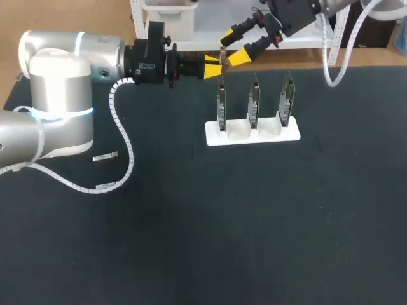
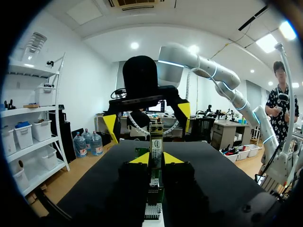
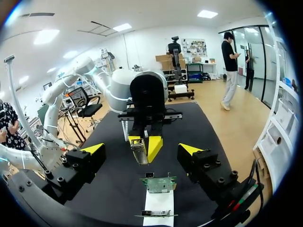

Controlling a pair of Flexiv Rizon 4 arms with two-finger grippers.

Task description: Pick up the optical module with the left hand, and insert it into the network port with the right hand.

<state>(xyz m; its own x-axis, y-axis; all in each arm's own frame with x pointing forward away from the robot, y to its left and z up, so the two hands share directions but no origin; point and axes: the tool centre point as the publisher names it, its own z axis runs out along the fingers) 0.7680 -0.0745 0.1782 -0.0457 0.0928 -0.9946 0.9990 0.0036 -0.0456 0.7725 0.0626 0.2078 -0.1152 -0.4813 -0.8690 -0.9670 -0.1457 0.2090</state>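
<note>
The optical module (image 2: pixel 155 142) was off the desk (image 1: pixel 254 222), pinched between the two yellow fingertips of the left end effector (image 1: pixel 212 67). Its long axis ran across those fingers, so its ends stuck out to the sides of them rather than straight out toward the right end effector (image 3: pixel 142 149). That end effector faced it nearly head on with its fingers spread wide. One finger stood on either side of the module, and neither appeared to touch it, so it held nothing. In the right wrist view the module sat ahead of the open fingers and about midway between them, which looked well lined up for closing on it. The left end effector was narrowed to the module's width and gripped it from two sides, so the module's weight was judged to rest wholly with the left arm. Below and just ahead of the two end effectors, three circuit boards (image 1: pixel 254 101) stood upright in a white stand (image 1: pixel 267 135) on the desk. The nearest board was almost under the module. The network port itself was too small to make out.
</note>
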